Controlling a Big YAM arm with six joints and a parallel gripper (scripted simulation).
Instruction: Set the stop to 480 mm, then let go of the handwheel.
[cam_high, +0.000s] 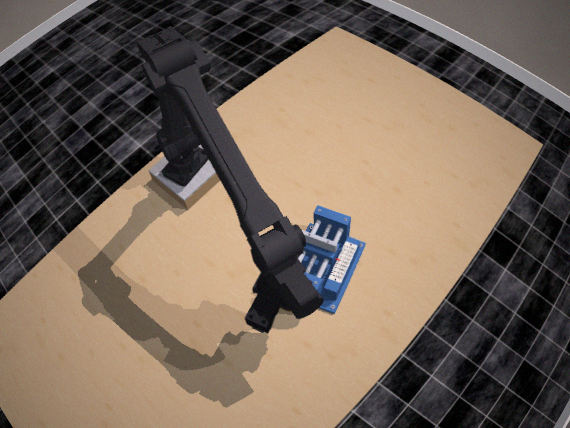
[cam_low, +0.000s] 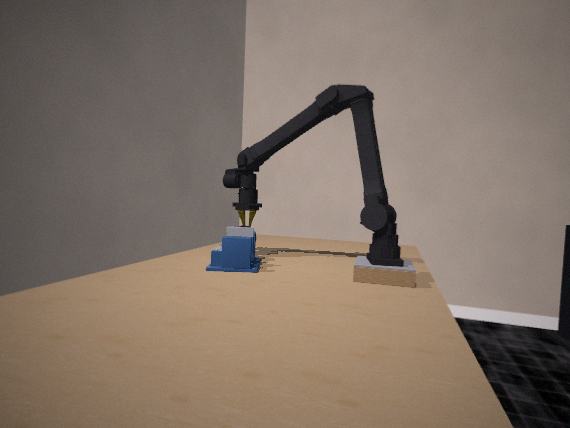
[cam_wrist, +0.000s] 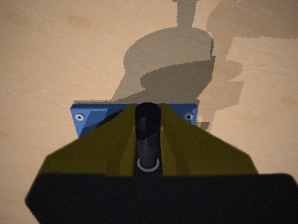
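The blue stop fixture (cam_high: 330, 299) (cam_low: 237, 253) (cam_wrist: 181, 111) stands on the table. Its light grey stop block (cam_high: 321, 242) (cam_low: 240, 231) sits across the metal rods, nearer the tall end plate. A white scale (cam_high: 348, 252) runs along one side, with a red mark (cam_high: 338, 259) around its middle; the numbers are too small to read. My gripper (cam_low: 247, 224) (cam_wrist: 148, 111) points down at the fixture's other end, shut on the handwheel's upright black handle (cam_wrist: 147, 142). The fingers stand on both sides of it. The wheel itself is mostly hidden by the fingers and arm.
The arm's forearm and wrist (cam_high: 280, 250) hang over the near end of the fixture in the top view. The arm's base stands on a grey-topped wooden block (cam_high: 187, 196) (cam_low: 384, 276). The arm's shadow falls across the wooden table (cam_high: 425, 200) (cam_low: 250, 350).
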